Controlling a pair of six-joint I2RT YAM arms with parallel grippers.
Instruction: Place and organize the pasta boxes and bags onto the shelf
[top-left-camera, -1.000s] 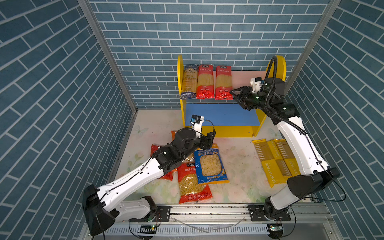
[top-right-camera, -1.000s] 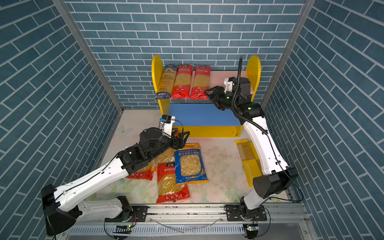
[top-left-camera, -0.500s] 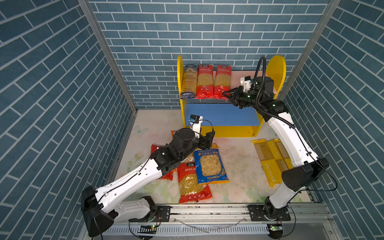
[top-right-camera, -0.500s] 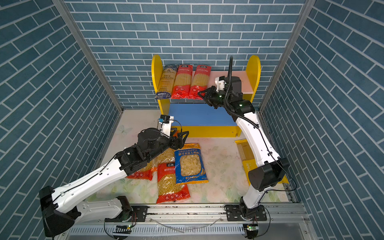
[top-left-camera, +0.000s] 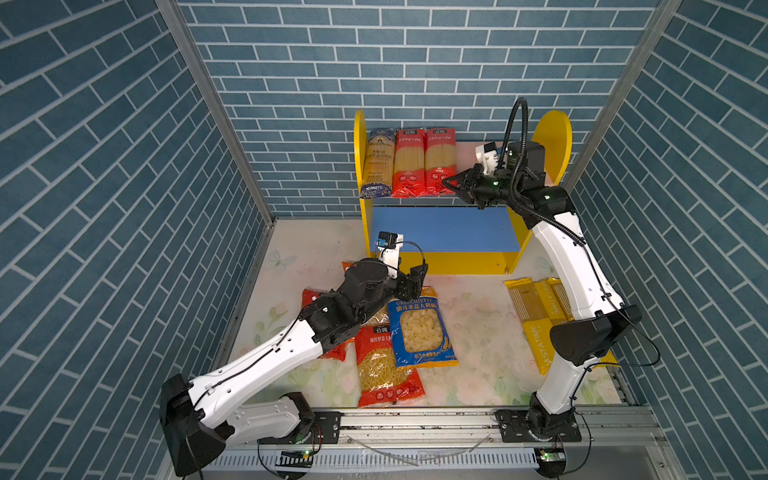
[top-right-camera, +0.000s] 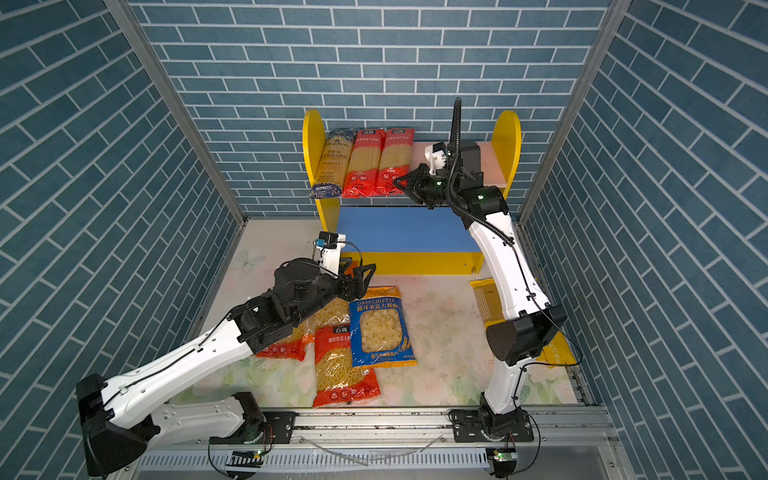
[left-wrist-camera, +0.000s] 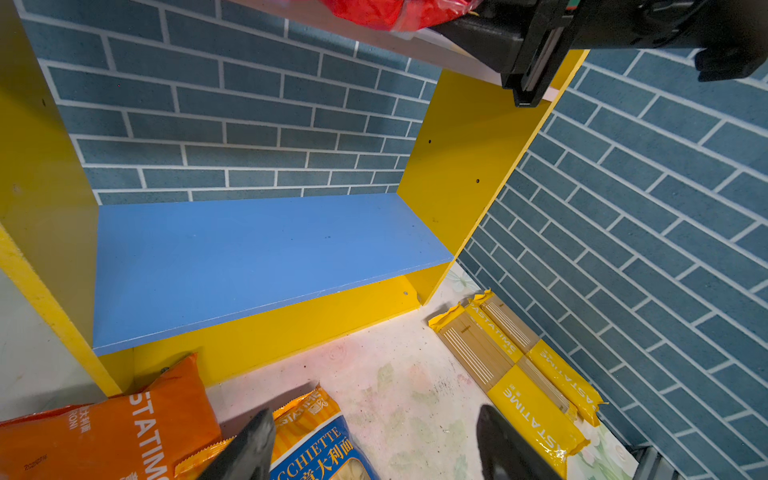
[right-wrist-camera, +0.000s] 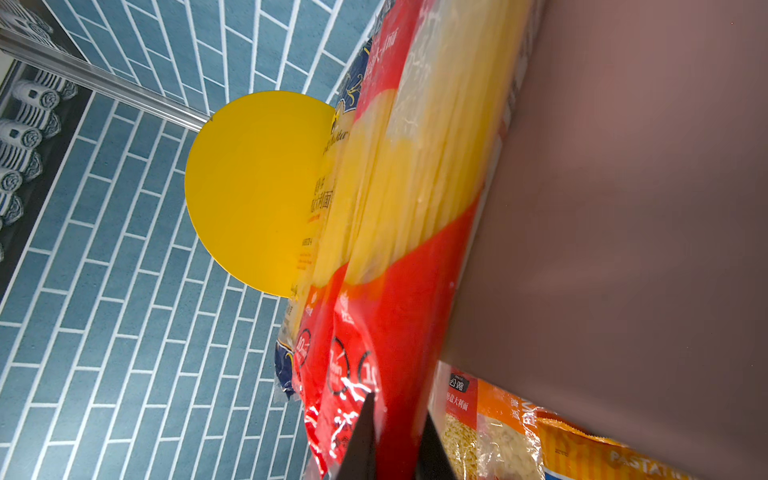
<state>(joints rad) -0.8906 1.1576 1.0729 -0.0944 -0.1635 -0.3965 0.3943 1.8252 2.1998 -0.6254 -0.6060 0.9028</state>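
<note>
Bright, even overhead light in both top views, soft shadows beneath the left arm (top-left-camera: 270, 353) on the surface (top-left-camera: 478, 332), brick lines (top-left-camera: 104, 208) bowed toward the edges, sharp left wrist view, right wrist view with glare on the red pack (right-wrist-camera: 399, 332), pink board (right-wrist-camera: 623, 208) close and blurred.

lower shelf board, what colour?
Blue. The lower board shows best in the left wrist view.

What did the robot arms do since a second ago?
The right gripper slid left along the pink upper board to the bottom corner of the right-hand red spaghetti pack, and its jaws closed up. They pinch the pack. The left gripper stayed open by the blue-yellow orecchiette bag. The pack also moved left, up against the middle red one.
</note>
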